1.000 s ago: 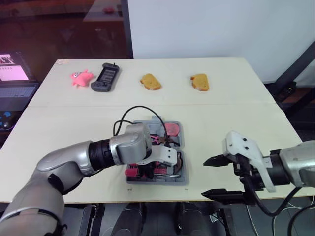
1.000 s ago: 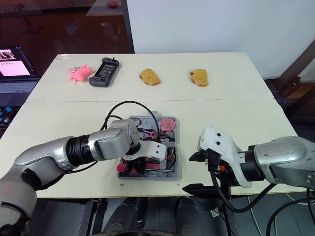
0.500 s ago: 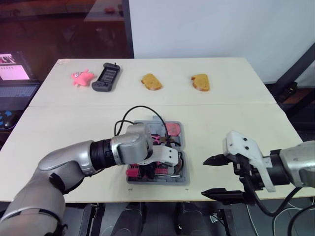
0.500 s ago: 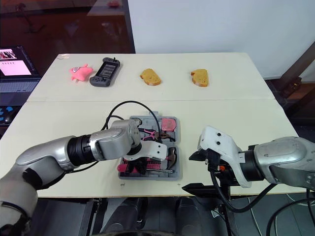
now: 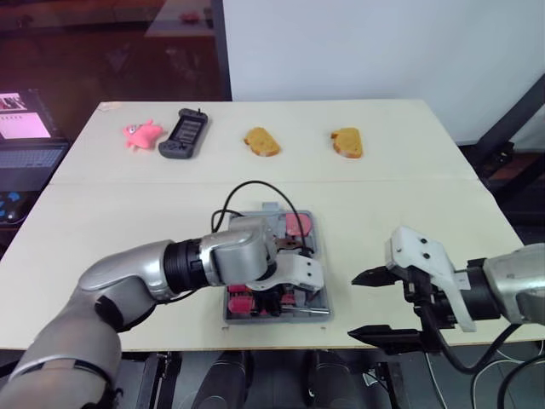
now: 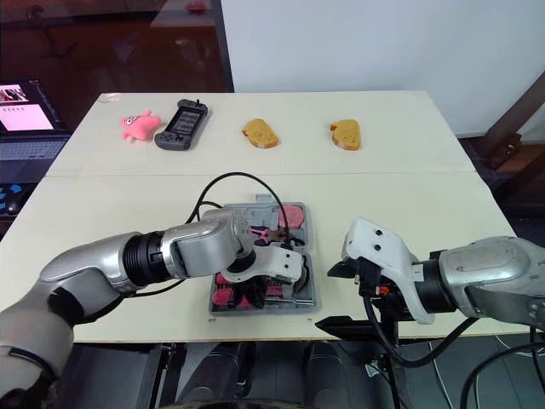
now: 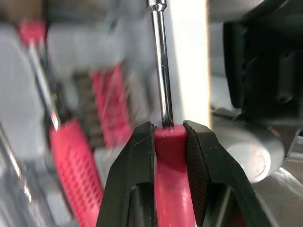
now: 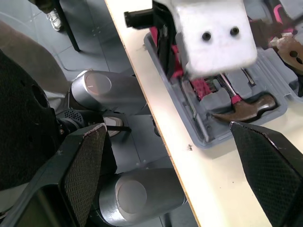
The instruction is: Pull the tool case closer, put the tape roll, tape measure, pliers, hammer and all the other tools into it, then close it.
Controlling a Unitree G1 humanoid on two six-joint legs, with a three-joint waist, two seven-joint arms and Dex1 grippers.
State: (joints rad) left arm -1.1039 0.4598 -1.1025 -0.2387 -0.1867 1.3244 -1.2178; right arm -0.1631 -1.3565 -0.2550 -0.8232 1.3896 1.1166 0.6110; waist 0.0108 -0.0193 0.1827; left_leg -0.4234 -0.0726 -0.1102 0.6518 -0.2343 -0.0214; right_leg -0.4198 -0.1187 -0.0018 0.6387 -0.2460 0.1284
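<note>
The grey tool case (image 5: 318, 256) lies open near the table's front edge, with tools in its moulded slots. A pink round tool (image 5: 298, 223) sits in its far corner, pink-handled pliers (image 5: 274, 242) beside it, and a hammer (image 8: 246, 106) at its right side. My left gripper (image 7: 169, 130) hangs over the case's front half, shut on a red-handled screwdriver (image 7: 169, 184) whose steel shaft (image 7: 161, 71) points away from the fingers. Another red-handled screwdriver (image 7: 75, 165) lies in the case. My right gripper (image 5: 375, 307) is open over the table edge, right of the case.
Along the table's far side lie a pink toy (image 5: 140, 134), a black game controller (image 5: 183, 134) and two bread pieces (image 5: 261, 141) (image 5: 347, 142). A laptop (image 5: 25, 141) stands beyond the table's left edge. A black cable (image 5: 247, 189) loops over the case.
My left gripper has shifted a little to the right over the case, still holding the screwdriver. The right arm has stayed where it was.
</note>
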